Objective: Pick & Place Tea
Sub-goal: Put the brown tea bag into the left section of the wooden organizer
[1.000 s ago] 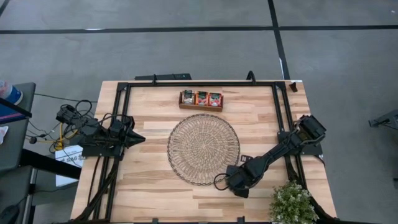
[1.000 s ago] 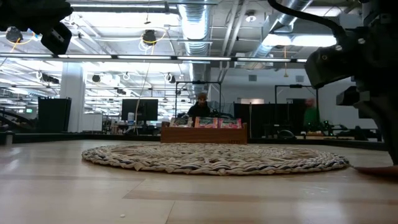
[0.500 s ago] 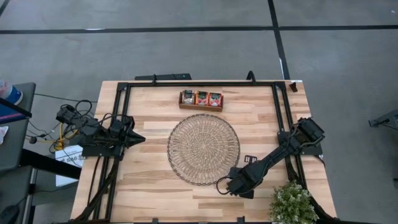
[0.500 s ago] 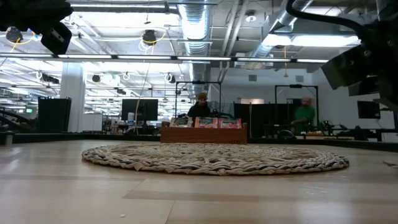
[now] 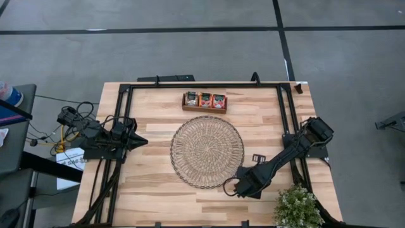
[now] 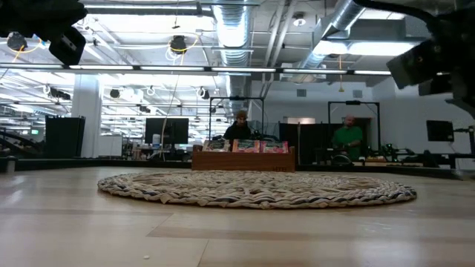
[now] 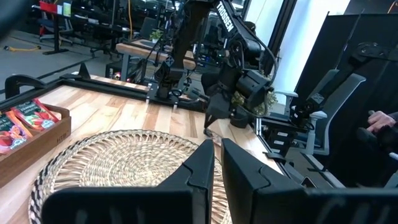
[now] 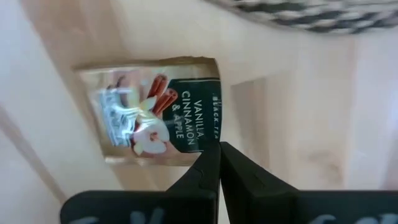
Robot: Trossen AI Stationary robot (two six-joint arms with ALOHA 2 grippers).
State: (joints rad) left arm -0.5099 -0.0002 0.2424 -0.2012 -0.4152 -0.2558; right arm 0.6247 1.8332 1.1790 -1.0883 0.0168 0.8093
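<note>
The round woven mat (image 5: 207, 152) fills the table's middle, with the wooden tray (image 5: 204, 102) of tea sachets just beyond it. The left gripper (image 5: 140, 141), jaws together, waits beside the mat. The right wrist view shows the right gripper (image 8: 219, 158), pinched shut on the edge of a beige tea sachet (image 8: 155, 111), its dark green end toward the mat's rim and its faces nearly square.

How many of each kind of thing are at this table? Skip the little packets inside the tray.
Robot arms: 2, left and right
Round woven mat: 1
Wooden divided tray: 1
Potted plant: 1
Tea sachet outside the tray: 1
Total: 6
</note>
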